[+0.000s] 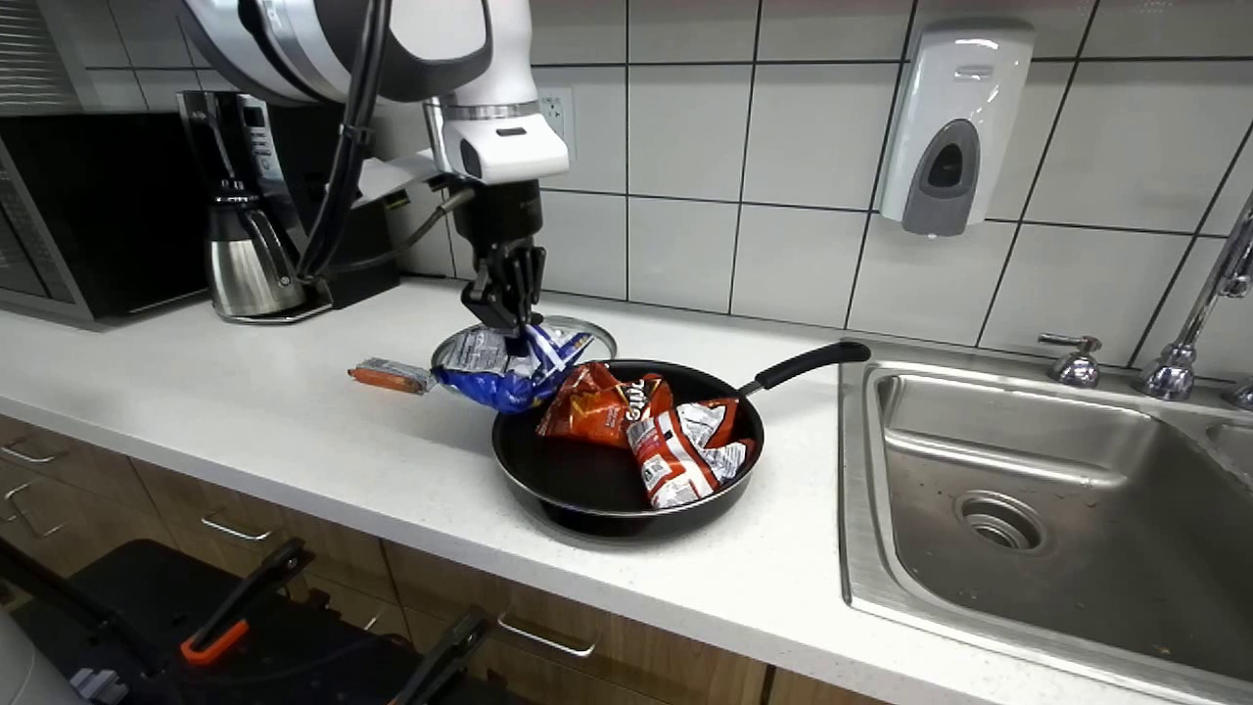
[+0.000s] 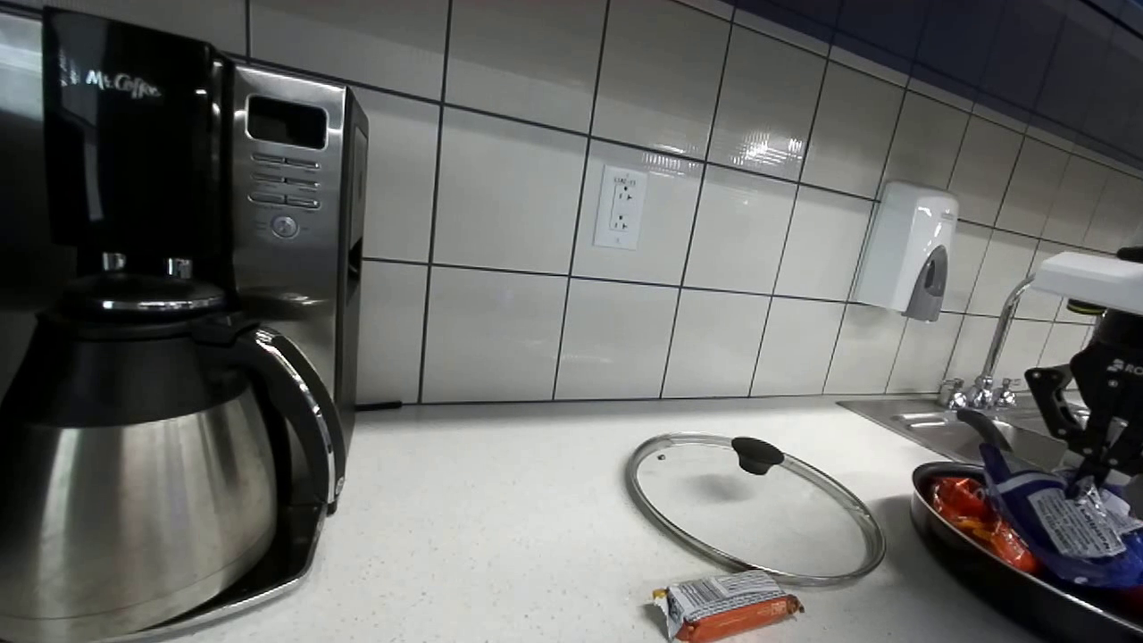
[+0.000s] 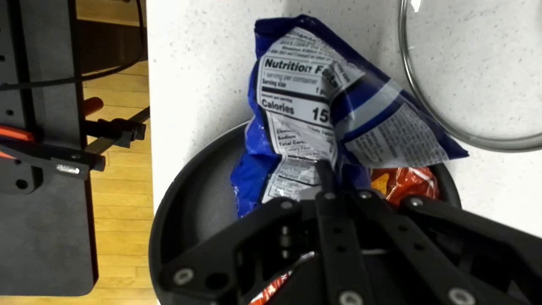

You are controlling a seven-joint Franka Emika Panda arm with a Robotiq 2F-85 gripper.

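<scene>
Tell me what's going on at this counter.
A robot's gripper is shut on a blue snack bag, holding it partly over the frying pan; whether bag and pan touch is hard to tell. A red-orange snack bag and a red-and-white snack bag lie in the pan. On the white counter, a wrapped snack bar lies beside a glass lid.

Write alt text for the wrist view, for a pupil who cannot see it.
A gripper pinches a crumpled blue snack bag, Nutrition Facts label showing, over the edge of a black frying pan. Parts of red snack bags show inside; a glass lid lies on the speckled white counter at upper right.
</scene>
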